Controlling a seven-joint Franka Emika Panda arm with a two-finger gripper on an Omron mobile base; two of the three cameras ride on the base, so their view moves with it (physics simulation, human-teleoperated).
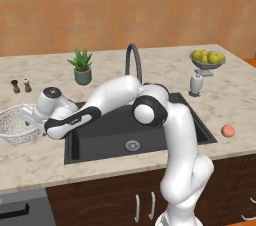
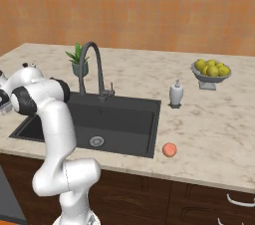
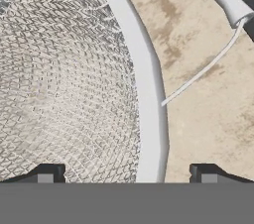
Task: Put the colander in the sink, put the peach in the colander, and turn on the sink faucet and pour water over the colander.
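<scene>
Colander, round speckled mesh with smooth rim, sits between spread hand fingertips.

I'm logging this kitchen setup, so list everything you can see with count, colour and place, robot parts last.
Round mesh colander: one, white-grey, on the counter left of the sink.
Rectangular sink: one, matte black, set in the counter, silver drain.
Gooseneck faucet: one, dark grey, behind the sink.
Small round peach: one, orange-pink, on the counter right of the sink.
Footed fruit bowl: one, grey, holding yellow-green lemons, far right.
Soap dispenser: one, white, right of the sink.
Potted plant: one, green, behind the sink.
Shakers: two, small, far left.
Marble counter: one, beige.
Gripper: one, open, straddling the colander rim.
</scene>
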